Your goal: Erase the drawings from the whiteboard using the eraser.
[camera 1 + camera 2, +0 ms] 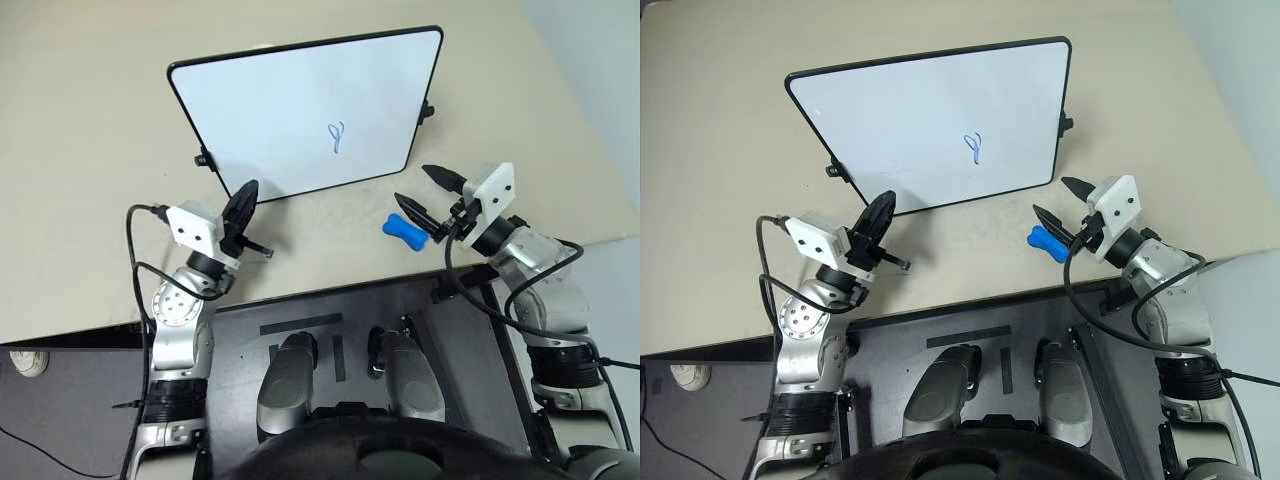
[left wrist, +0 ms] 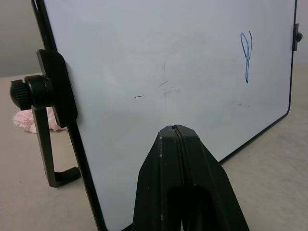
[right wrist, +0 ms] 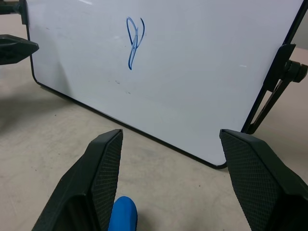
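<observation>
The whiteboard [image 1: 290, 100] stands tilted on the beige table, black-rimmed, with a small blue looped drawing [image 1: 336, 137] right of its middle. The blue bone-shaped eraser [image 1: 405, 229] lies on the table in front of the board's right corner. My right gripper [image 1: 428, 194] is open just above and beside the eraser, whose blue end [image 3: 123, 214] shows by one finger [image 3: 103, 173]. My left gripper [image 1: 243, 204] is shut and empty, its tips [image 2: 177, 137] close to the board's lower left edge.
Black stand brackets with knobs [image 1: 205, 158] [image 1: 428, 110] stick out at both sides of the board. A pinkish cloth [image 2: 29, 122] lies behind the left bracket. The table's front edge [image 1: 330, 283] runs nearer to me than both grippers.
</observation>
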Controlling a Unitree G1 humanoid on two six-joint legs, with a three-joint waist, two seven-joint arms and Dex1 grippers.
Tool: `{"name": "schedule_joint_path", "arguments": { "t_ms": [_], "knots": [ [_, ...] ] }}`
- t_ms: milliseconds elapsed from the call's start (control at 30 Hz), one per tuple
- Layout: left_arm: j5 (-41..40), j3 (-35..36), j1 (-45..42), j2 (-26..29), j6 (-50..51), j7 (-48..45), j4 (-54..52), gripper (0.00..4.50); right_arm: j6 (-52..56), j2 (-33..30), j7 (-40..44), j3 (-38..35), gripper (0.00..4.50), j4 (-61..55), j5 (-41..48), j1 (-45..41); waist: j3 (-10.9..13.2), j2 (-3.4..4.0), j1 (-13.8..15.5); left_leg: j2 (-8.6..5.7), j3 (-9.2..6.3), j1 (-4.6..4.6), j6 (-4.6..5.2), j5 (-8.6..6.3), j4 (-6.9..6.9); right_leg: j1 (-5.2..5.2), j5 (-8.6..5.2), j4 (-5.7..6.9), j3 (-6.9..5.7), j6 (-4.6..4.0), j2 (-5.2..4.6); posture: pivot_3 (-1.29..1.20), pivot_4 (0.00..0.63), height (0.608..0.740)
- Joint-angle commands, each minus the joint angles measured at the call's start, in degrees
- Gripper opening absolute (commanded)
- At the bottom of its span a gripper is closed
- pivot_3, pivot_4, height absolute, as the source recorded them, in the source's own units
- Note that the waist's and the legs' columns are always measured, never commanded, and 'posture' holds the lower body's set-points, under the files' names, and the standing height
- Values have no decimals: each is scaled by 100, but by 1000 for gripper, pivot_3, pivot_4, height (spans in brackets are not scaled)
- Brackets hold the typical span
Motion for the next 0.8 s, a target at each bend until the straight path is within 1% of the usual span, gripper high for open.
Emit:
{"name": "schedule_joint_path", "arguments": {
  "t_ms": [33, 300, 533, 667, 800],
  "knots": [
    [-58, 44, -171, 29, -27, -40, -139, 0, -83, 42, 20, 15, 3380, -148, 41, -17, 0, 0, 0, 0, -1, 0, 0, 0, 0, 0, 0, 1, 0, 0, 0, 0, 150, 740],
    [4, 55, -102, -78, -156, 77, -124, 0, -36, -207, 255, 156, 3380, -257, -96, -103, 0, 0, -3, 0, -2, -1, -3, 3, 0, 0, 2, 0, 0, -4, 0, 0, 150, 740],
    [75, 194, 340, -151, -275, 332, -395, 0, 88, -538, 767, 430, 3380, -198, -81, -314, 0, -1, -12, -1, 0, -1, -14, 7, -1, 0, -10, -1, 1, 2, 2, 0, 150, 740],
    [174, 178, 557, -226, -360, 495, -510, 0, 44, -668, 954, 369, 3380, -133, 5, -333, 0, -1, -9, 0, -1, -1, -15, 5, -2, -1, -17, -2, 1, 2, 5, 0, 150, 740],
    [212, 150, 696, -277, -339, 590, -703, 0, -187, -781, 1043, 378, 3380, -114, -141, -271, -1, -2, 1, -3, -3, -5, -14, 5, -2, -1, -20, -3, 3, 2, 4, 0, 150, 740]
  ]
}}
